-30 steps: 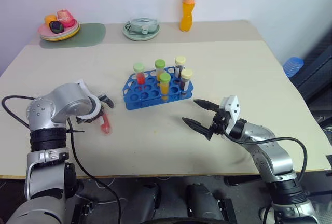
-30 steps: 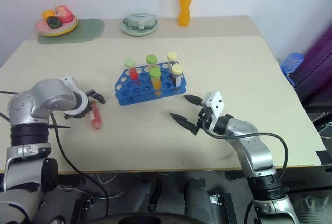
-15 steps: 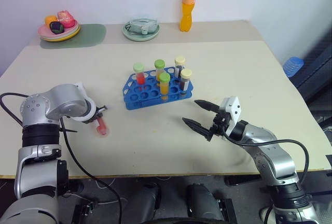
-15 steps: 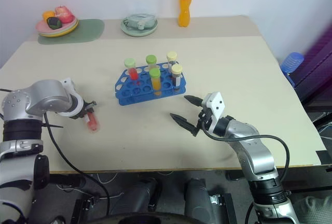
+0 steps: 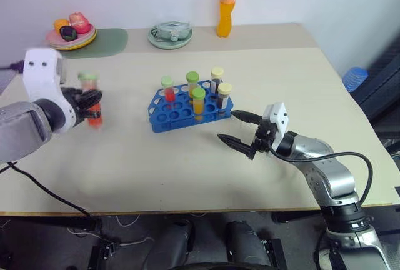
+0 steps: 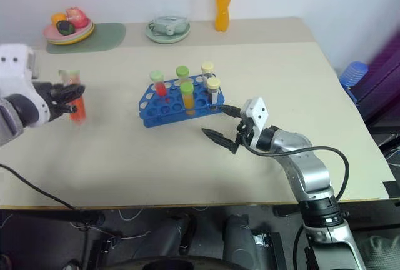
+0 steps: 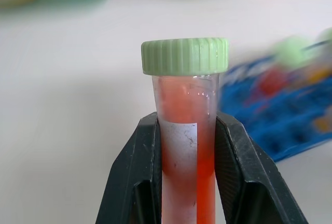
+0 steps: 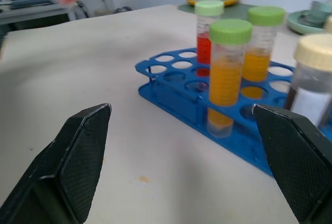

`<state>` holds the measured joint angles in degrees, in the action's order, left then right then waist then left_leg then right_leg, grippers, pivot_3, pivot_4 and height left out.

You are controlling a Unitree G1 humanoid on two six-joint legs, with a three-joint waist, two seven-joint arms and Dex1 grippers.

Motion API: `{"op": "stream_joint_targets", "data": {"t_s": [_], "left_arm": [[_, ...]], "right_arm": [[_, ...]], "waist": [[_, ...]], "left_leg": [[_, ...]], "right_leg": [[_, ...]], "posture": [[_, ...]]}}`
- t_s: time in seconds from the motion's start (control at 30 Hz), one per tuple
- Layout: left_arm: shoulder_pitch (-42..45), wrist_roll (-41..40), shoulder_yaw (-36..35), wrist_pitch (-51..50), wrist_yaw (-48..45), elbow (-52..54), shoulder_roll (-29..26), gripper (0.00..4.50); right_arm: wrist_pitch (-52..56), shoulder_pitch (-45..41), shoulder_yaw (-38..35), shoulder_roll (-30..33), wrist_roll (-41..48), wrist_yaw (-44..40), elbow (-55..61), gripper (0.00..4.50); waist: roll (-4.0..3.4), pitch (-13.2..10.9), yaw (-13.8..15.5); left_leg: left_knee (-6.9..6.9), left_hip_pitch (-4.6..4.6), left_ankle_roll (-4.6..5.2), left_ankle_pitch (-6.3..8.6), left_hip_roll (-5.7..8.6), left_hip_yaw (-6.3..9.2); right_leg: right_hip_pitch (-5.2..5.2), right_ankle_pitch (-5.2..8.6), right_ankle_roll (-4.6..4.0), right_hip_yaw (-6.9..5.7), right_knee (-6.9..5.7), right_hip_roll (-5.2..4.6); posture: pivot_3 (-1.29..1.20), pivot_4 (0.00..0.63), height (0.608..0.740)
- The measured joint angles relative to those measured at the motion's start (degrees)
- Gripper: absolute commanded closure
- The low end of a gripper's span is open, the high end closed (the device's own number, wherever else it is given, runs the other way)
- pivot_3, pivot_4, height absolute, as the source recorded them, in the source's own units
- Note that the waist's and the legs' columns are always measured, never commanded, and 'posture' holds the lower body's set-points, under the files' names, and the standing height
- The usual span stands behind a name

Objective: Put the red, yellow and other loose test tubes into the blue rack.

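Left end effector [image 7: 187, 167] pinches the red test tube [image 7: 185, 151] upright; right end effector [image 5: 235, 127] spread wide, empty.

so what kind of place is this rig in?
Probably an office or test room set up as a mock lab: a beige table with a blue plastic test tube rack, an orange drink bottle and a plate of toy fruit.

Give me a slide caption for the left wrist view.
Left gripper clamps a green-capped red test tube upright, blue rack behind.
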<state>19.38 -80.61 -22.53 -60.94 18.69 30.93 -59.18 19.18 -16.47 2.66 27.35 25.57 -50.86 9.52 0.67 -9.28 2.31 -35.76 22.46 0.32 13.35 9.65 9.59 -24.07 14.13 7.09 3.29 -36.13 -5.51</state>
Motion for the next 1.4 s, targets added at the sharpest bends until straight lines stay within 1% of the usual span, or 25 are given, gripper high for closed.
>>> {"op": "stream_joint_targets", "data": {"t_s": [0.03,0.1,0.13,0.2,0.23,0.3,0.37,0.47,0.5,0.57,0.67,0.8,1.0,1.1,1.4], "left_arm": [[-0.8,3.6,1.2,2.4,-3.1,1.6,0.5,3.75],[-3.1,14.9,5.3,10.8,-10.1,3.5,2.7,3.75],[-3.8,19.3,7.2,14.2,-12.6,3.7,3.9,3.75],[-4.7,31.2,12.4,24.2,-17.4,2.8,7.9,3.75],[-4.8,35.5,14.4,28.4,-19.5,1.4,10.2,3.75],[-4.0,45.6,19.8,40.4,-25.2,-5.3,16.0,3.75],[-3.4,53.2,24.3,50.7,-30.6,-12.4,19.9,3.75],[-1.6,60.3,29.5,63.6,-38.4,-22.0,26.8,3.75],[-0.3,61.7,30.5,66.4,-39.9,-25.1,29.3,3.75],[2.2,63.9,31.3,70.9,-42.4,-30.4,32.8,3.75],[5.6,65.1,31.2,76.7,-45.6,-39.2,37.8,3.75],[6.1,67.7,30.7,84.4,-47.9,-49.5,41.8,3.75],[5.5,68.2,29.3,88.9,-49.8,-52.4,43.4,3.75],[5.1,68.4,28.3,90.1,-50.8,-53.0,43.6,3.75],[3.8,66.1,25.2,88.8,-52.6,-52.1,43.8,3.75]], "right_arm": [[0.0,0.0,0.0,0.0,0.0,-0.2,-0.2,0.0],[-0.1,0.5,-0.1,0.2,-0.1,-0.2,-0.2,0.0],[-0.1,0.8,-0.2,0.5,-0.1,-0.1,-0.2,0.0],[-0.1,2.8,-1.4,1.5,0.0,0.1,0.9,0.0],[-0.1,3.8,-1.8,2.0,-0.1,0.3,1.3,0.0],[-0.2,6.8,-3.6,2.7,-0.2,2.0,3.4,0.0],[0.0,9.0,-4.9,2.8,-0.4,4.1,6.0,0.0],[0.6,12.3,-7.8,3.1,-0.4,6.9,10.2,0.0],[0.7,13.2,-8.5,3.3,-0.3,7.5,11.3,0.0],[1.1,14.7,-9.7,3.8,-0.3,8.4,13.2,0.0],[2.2,17.1,-12.0,4.5,0.1,10.3,15.8,0.0],[3.7,19.8,-15.0,6.0,0.6,11.8,18.9,0.0],[5.9,21.5,-18.4,7.6,2.4,13.0,22.7,0.0],[6.8,22.0,-18.8,7.6,2.8,13.5,23.0,0.0],[8.1,21.7,-18.7,7.6,2.9,14.1,24.0,0.0]], "waist": [[0.0,0.0,0.0],[-0.01,0.0,-0.1],[0.01,0.0,-0.1],[0.0,0.0,0.1],[0.03,0.0,0.1],[-0.01,0.0,0.2],[0.04,0.0,0.0],[0.05,0.0,0.0],[0.06,-0.1,0.1],[0.11,-0.1,0.1],[0.09,-0.1,-0.1],[0.11,-0.1,0.0],[0.08,0.0,-0.1],[0.06,0.0,-0.1],[0.04,0.0,-0.1]], "left_leg": [[0.05,0.0,0.0,0.0,-0.02,-0.03],[0.18,0.03,0.0,0.0,-0.05,-0.09],[0.22,0.07,0.0,0.0,-0.1,-0.11],[0.29,0.1,0.0,-0.01,-0.12,-0.13],[0.3,0.12,0.01,-0.01,-0.13,-0.13],[0.3,0.14,0.03,0.0,-0.14,-0.17],[0.29,0.15,0.06,0.01,-0.16,-0.17],[0.25,0.17,0.17,0.0,-0.17,-0.2],[0.21,0.19,0.21,-0.03,-0.17,-0.18],[0.14,0.21,0.24,-0.04,-0.17,-0.15],[0.09,0.2,0.27,-0.05,-0.18,-0.17],[0.06,0.19,0.29,-0.06,-0.19,-0.15],[-0.07,0.16,0.33,-0.03,-0.19,-0.15],[-0.08,0.14,0.33,-0.03,-0.19,-0.16],[-0.13,0.14,0.34,-0.03,-0.19,-0.15]], "right_leg": [[-0.01,0.0,0.0,0.0,0.02,0.0],[-0.1,-0.01,0.01,0.01,0.07,-0.03],[-0.16,-0.01,0.01,0.01,0.08,-0.01],[-0.22,-0.03,0.0,0.01,0.12,-0.03],[-0.24,-0.03,0.0,0.01,0.14,-0.02],[-0.23,-0.05,0.01,0.0,0.18,-0.03],[-0.25,-0.08,-0.03,-0.01,0.2,-0.04],[-0.26,-0.13,0.04,-0.06,0.23,-0.06],[-0.26,-0.17,0.11,-0.1,0.22,-0.05],[-0.26,-0.19,0.13,-0.14,0.17,-0.05],[-0.27,-0.19,0.15,-0.14,0.13,-0.04],[-0.28,-0.2,0.17,-0.16,0.1,-0.03],[-0.16,-0.21,0.19,-0.18,0.07,-0.02],[-0.15,-0.21,0.19,-0.18,0.06,-0.01],[-0.13,-0.21,0.2,-0.18,0.04,0.0]], "posture": [[0.0,0.15,0.74],[0.0,0.15,0.74],[0.0,0.15,0.74],[0.0,0.15,0.74],[0.0,0.15,0.74],[0.0,0.15,0.74],[0.0,0.15,0.74],[0.0,0.15,0.74],[0.0,0.15,0.74],[0.0,0.15,0.74],[0.0,0.15,0.74],[0.0,0.15,0.74],[0.0,0.15,0.74],[0.0,0.15,0.74],[0.0,0.15,0.74]]}}
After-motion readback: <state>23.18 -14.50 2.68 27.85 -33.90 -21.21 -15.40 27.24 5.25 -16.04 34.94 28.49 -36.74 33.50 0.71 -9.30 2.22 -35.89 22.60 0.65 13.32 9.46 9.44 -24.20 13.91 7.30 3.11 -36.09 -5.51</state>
